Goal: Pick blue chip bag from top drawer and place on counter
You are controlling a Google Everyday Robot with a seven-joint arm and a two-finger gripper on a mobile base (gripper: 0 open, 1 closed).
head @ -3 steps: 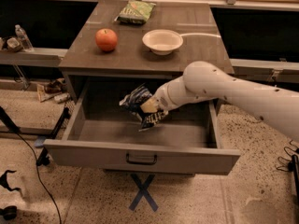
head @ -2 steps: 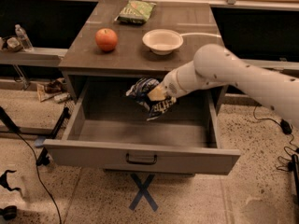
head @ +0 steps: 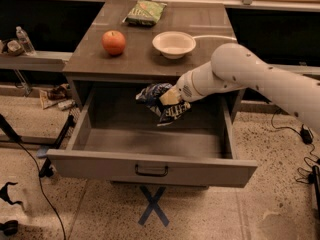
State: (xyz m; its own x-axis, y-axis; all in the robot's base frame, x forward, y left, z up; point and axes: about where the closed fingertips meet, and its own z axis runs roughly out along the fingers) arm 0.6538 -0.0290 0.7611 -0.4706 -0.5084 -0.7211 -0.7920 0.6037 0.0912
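Jaws: at the tip of the white arm [head: 250, 76], which enters from the right edge of the frame; they sit at the centre of the frame, just under the front edge of the bench [head: 135, 64]. They are clamped on the blue bag [head: 172, 111].
Blue bag: crumpled, and gripped at its upper middle. A dark fold sticks out to the left of the jaws, and the part with white lettering hangs down and to the right below them.
Bag's place: in the air over the rear half of the open drawer [head: 100, 161], clear of the drawer floor. It is not on the bench.
Drawer: pulled out toward the lower part of the frame, with the handle [head: 151, 170] at the middle of its front panel. The floor inside is bare.
Bench top: an apple [head: 114, 42] at the left, a pale bowl [head: 174, 44] beside it to the right, and a green bag [head: 145, 12] at the far edge.
Floor: a blue tape cross [head: 153, 205] below the drawer front.
Change over the last second: the bag was lower and further left, close to the drawer floor. It now hangs higher and a little further right. The arm's elbow has also risen toward the bench edge. The apple, bowl, green bag and drawer have not moved.
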